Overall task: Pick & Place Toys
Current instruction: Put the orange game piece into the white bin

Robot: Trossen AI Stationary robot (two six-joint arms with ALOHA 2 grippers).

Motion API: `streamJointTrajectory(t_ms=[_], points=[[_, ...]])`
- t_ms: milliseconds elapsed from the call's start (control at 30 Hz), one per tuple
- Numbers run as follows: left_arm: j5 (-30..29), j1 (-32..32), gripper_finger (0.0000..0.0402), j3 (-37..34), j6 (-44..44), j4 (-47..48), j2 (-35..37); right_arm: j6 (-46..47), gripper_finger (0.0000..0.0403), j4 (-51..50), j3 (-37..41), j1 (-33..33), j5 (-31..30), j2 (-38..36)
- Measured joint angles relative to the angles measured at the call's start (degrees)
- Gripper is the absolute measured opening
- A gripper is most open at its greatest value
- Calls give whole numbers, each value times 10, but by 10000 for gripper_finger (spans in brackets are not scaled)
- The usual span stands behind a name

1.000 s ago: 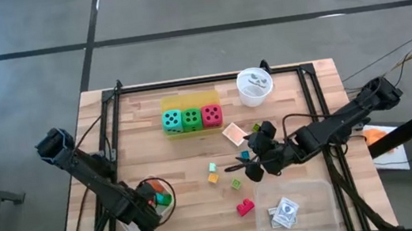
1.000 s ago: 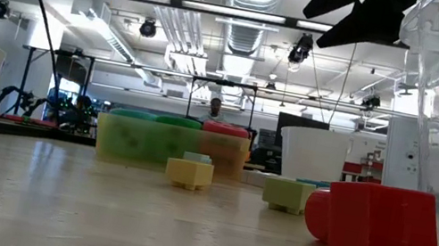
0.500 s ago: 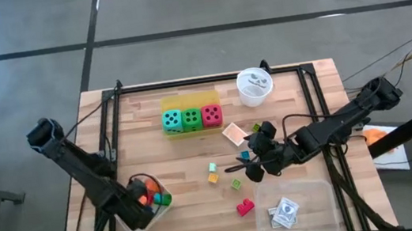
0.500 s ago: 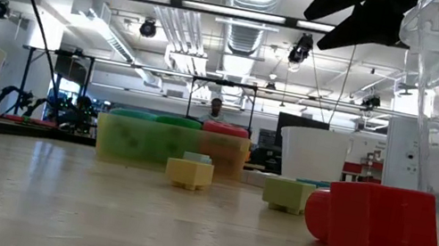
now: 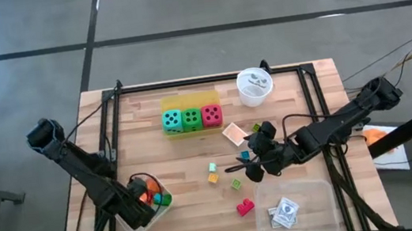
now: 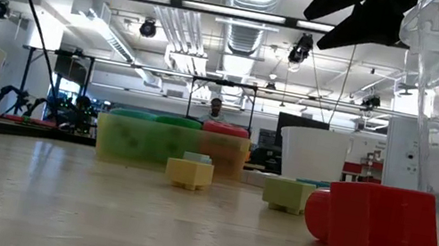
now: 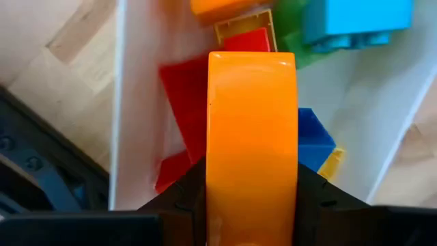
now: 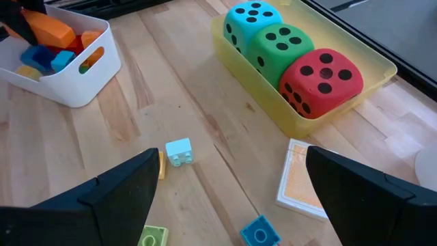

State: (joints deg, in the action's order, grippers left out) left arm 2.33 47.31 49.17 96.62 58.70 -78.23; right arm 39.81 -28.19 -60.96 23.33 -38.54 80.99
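Observation:
My left gripper (image 5: 134,211) points down over the white tray (image 5: 129,225) at the table's near left and is shut on an orange block (image 7: 251,116). Red, blue, green and yellow blocks (image 7: 186,102) lie in that tray under it. My right gripper (image 5: 246,166) hangs open above the table's middle, touching nothing. Between its fingers in the right wrist view lie a pale blue block (image 8: 179,152), a green block (image 8: 151,238) and a blue block (image 8: 258,232). A red block (image 5: 244,206) lies nearer the front. Three dice (image 5: 191,118) sit in the yellow tray (image 5: 188,102). My left gripper pinches the orange block by its two opposite long sides (image 7: 216,184) between its two fingers. The fingers come from above and point down. The block is lifted clear, over the blocks in the white tray.
A round white cup (image 5: 254,85) stands at the far edge. A clear tray (image 5: 312,197) with cards is at the near right. An orange-backed card (image 5: 234,133) lies by the right gripper. A black frame (image 5: 111,120) rims the table.
My left gripper has shifted a little toward the table's left edge over the white tray, sunk slightly and rolled at the wrist, still shut on the orange block. More of the tray's blocks show beside it now.

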Motion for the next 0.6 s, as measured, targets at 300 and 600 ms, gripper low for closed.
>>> streamJointTrajectory(t_ms=[300, 600], points=[[-1, 0, 117, 0, 10, 12, -2, -2, 363, 0, 0, 0, 0, 0], [3, 0, 117, 0, 8, 9, -2, -2, 363, 0, 0, 0, 0, 0]])
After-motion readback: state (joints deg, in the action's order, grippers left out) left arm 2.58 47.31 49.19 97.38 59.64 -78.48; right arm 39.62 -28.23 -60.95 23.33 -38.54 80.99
